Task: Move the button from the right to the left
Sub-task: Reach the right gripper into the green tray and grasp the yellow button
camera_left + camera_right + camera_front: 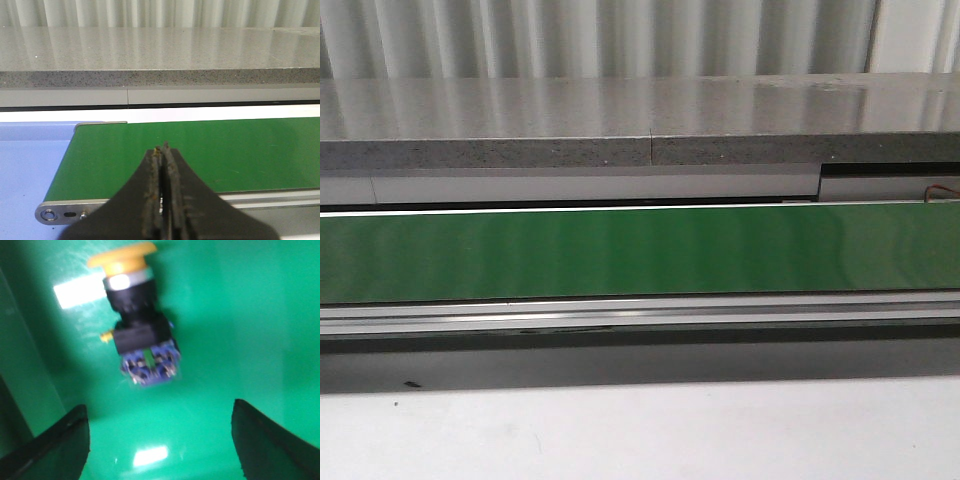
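Two dark fingers [55,450] of the right gripper [160,445] stand spread wide apart over the green belt [240,330], touching nothing. Just beyond them the button [137,315] lies on its side on the belt: a round yellow cap, a silvery ring, a black collar and block, then a blue end with metal terminals and a small green mark; the view is blurred. The left gripper [162,150] has its fingers pressed together, empty, above the belt's end near a grey stone ledge [160,55].
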{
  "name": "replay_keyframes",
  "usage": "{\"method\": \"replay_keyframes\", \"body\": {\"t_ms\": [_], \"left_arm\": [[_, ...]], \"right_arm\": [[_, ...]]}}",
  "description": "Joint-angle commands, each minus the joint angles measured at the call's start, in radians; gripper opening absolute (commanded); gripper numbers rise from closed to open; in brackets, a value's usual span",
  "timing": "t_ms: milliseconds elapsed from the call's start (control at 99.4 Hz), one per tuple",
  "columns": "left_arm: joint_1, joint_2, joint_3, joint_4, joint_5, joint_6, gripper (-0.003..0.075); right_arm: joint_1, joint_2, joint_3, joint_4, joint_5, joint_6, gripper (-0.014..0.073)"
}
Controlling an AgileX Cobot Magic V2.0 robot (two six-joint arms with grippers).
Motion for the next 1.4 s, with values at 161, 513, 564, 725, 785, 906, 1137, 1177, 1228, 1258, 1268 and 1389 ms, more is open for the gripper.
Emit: {"method": "replay_keyframes", "body": {"t_ms": [161,513,564,725,785,906,1137,1177,1228,1258,1268,1389], "left_arm": [[-0.002,-0.032,0.039,-0.002,-0.08,-0.002,-0.0021],[-0.002,-0.032,0.039,-0.002,-0.08,-0.002,-0.002],[-0.002,-0.032,0.039,-0.002,-0.08,-0.002,-0.002],[-0.002,-0.032,0.039,-0.002,-0.08,-0.002,-0.0021],[-0.002,-0.032,0.039,-0.002,-0.08,-0.002,-0.002],[-0.002,-0.032,0.039,-0.002,-0.08,-0.002,-0.002],[-0.002,-0.032,0.039,-0.002,-0.08,-0.002,-0.002],[-0.002,-0.032,0.039,-0.002,-0.08,-0.002,-0.002],[-0.002,-0.032,0.039,-0.002,-0.08,-0.002,-0.002],[-0.002,-0.032,0.039,-0.002,-0.08,-0.002,-0.0021],[-0.002,-0.032,0.039,-0.002,-0.08,-0.002,-0.0021],[-0.002,-0.032,0.039,-0.002,-0.08,-0.002,-0.0021]], "right_arm": [[-0.008,0.07,-0.04,0.028,-0.081,-0.061,0.0581],[-0.008,0.105,-0.059,0.024,-0.13,-0.062,0.0311],[-0.008,0.104,-0.069,0.024,-0.121,-0.062,0.0253],[-0.008,0.092,-0.109,0.026,-0.069,-0.062,0.0238],[-0.006,0.074,-0.112,0.036,-0.052,-0.062,0.0238],[0.01,0.003,-0.112,0.045,-0.026,-0.059,0.0238],[0.1,-0.148,-0.112,0.047,-0.002,0.013,0.0238],[0.128,-0.171,-0.112,0.047,0.007,0.02,0.0238],[0.162,-0.192,-0.112,0.047,0.022,0.043,0.0238],[0.187,-0.202,-0.112,0.047,0.034,0.064,0.0238],[0.198,-0.205,-0.112,0.047,0.039,0.074,0.0238],[0.285,-0.213,-0.11,0.048,0.063,0.152,0.0238]]}}
